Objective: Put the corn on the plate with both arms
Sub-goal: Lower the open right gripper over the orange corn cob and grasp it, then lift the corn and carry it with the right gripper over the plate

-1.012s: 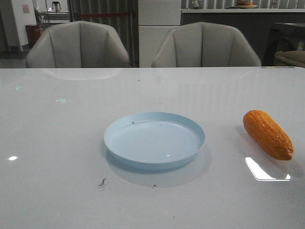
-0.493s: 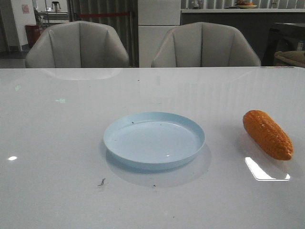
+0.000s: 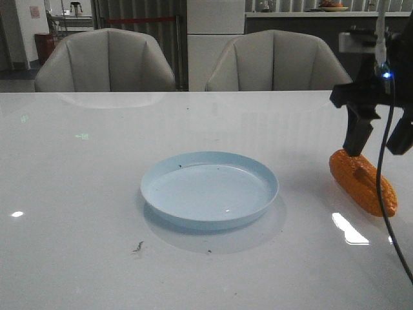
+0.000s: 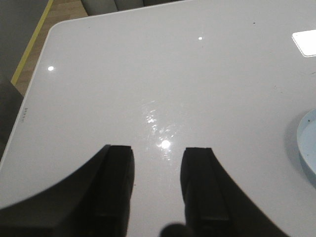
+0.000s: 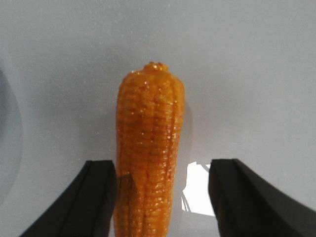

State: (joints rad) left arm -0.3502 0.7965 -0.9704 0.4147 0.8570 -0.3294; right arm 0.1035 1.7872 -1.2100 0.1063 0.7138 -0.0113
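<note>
On the white table (image 3: 77, 213), right side, the corn (image 3: 362, 181) lies flat, well apart from the plate (image 3: 210, 190) at centre. Right gripper (image 3: 379, 143) hangs just above it, jaws wide, straddling the cob (touching or not: cannot tell). Left gripper (image 4: 157, 183) open over bare tabletop.

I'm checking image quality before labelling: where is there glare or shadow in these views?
Front view: the table shows a bright glare patch by the corn, and the plate casts a soft shadow toward the camera. Left wrist view: a glare spot beyond the left gripper. Right wrist view: a reflection beside the corn.
</note>
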